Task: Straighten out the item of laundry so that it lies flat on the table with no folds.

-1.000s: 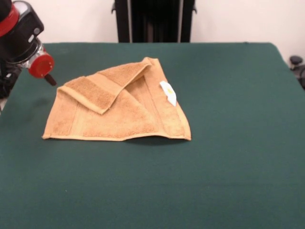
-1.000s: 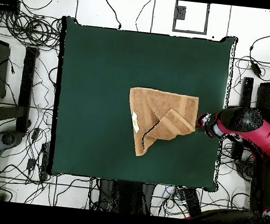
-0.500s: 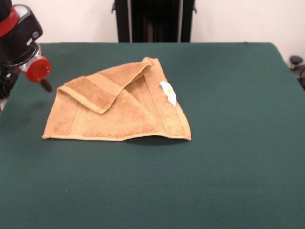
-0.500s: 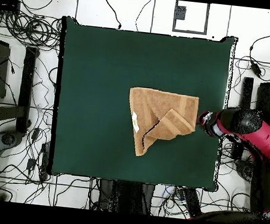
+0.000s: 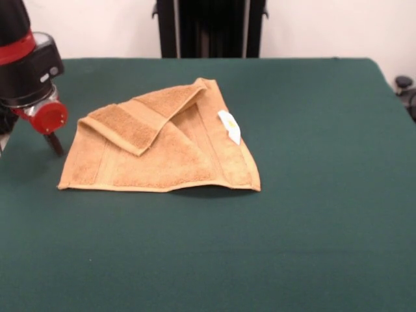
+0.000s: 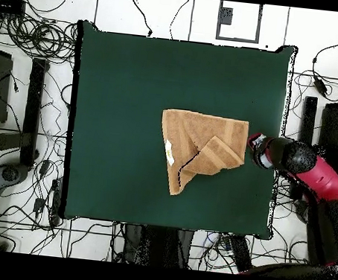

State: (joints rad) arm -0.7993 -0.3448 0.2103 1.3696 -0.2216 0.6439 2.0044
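The tan-orange towel (image 5: 162, 153) lies on the dark green table (image 5: 312, 195), left of the middle in the front view. Its far left corner is folded over toward the middle as a banded flap (image 5: 123, 127), and the right part is folded into a slanting edge. The white care tag (image 5: 229, 127) faces up. The towel also shows in the overhead view (image 6: 200, 153), on the table (image 6: 132, 90). My gripper (image 5: 55, 142) hangs low just off the towel's left edge, apart from it. In the overhead view the gripper (image 6: 255, 144) is at the towel's right edge.
The robot's black pedestal (image 5: 211, 29) stands behind the table's far edge. A dark object (image 5: 404, 84) sits off the right edge. In the overhead view, cables (image 6: 33, 34) lie on the floor around the table.
My gripper has come down and toward the camera in the front view, staying beside the towel's left edge. The towel has not moved.
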